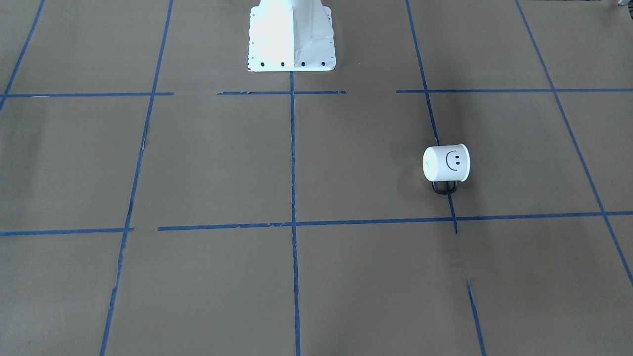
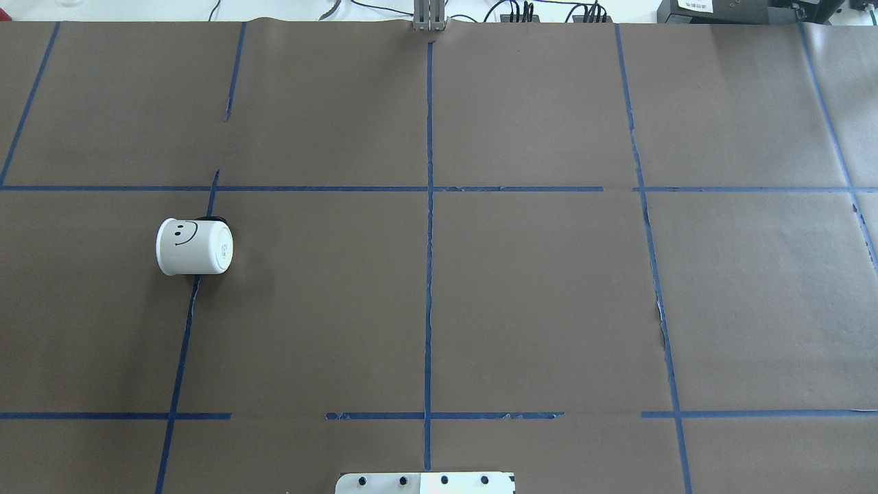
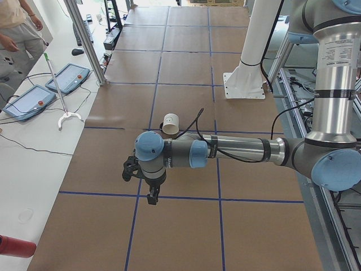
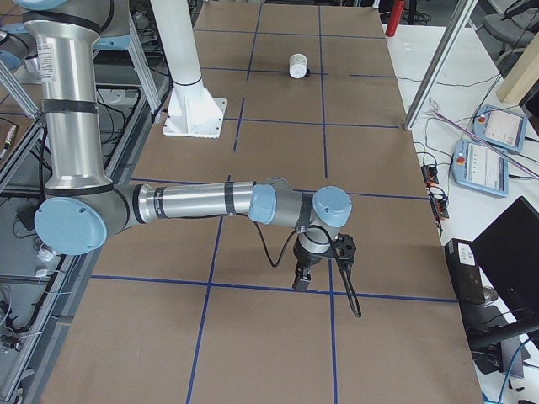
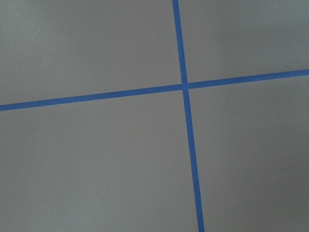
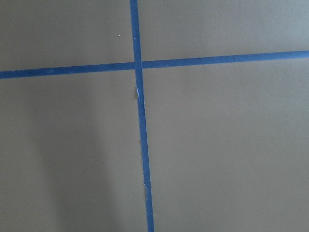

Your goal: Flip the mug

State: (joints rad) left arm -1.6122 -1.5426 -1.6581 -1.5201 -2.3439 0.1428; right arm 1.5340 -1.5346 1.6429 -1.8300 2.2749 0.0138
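Observation:
The white mug (image 1: 446, 164) with a black smiley face lies on its side on the brown paper, its black handle against the table. It also shows in the overhead view (image 2: 194, 247), the exterior left view (image 3: 171, 122) and the exterior right view (image 4: 298, 66). My left gripper (image 3: 151, 195) points down over the table, well short of the mug; it is open. My right gripper (image 4: 301, 282) points down at the table's far other end; it is open too. Both wrist views show only paper and blue tape.
The white robot pedestal (image 1: 292, 37) stands at the middle of the table's robot side. Blue tape lines (image 2: 429, 240) grid the paper. A metal post (image 3: 84, 42), two control pendants (image 3: 67, 78) and a person (image 3: 17, 28) are beside the table on the operators' side.

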